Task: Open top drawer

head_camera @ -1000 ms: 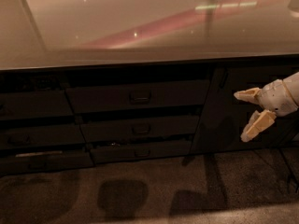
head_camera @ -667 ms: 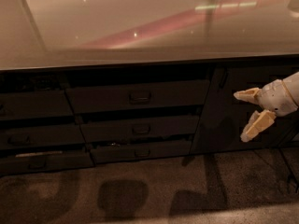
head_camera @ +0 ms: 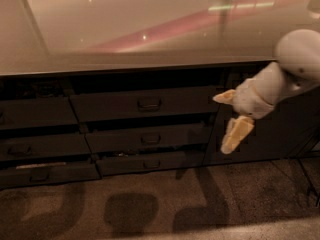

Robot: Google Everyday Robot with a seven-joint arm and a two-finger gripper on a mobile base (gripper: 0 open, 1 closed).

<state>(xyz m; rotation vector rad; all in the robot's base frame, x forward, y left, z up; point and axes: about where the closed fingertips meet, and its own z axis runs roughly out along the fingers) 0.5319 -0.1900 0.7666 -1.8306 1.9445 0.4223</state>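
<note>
The top drawer is a dark grey front with a small central loop handle, just under the glossy counter, in the middle stack. It looks closed or nearly so. My gripper hangs in front of the cabinet to the right of that drawer, about level with its lower edge. Its two pale yellow fingers are spread apart, open and empty, and touch nothing. The white arm comes in from the upper right.
Two slimmer drawer fronts sit below the top drawer. Another drawer stack stands at the left. A plain cabinet door is behind the gripper. The counter top juts out above. Patterned floor lies in front.
The gripper and arm have moved left, toward the drawer stack, and look nearer to the camera. The fingers stay spread. The drawers have not moved.
</note>
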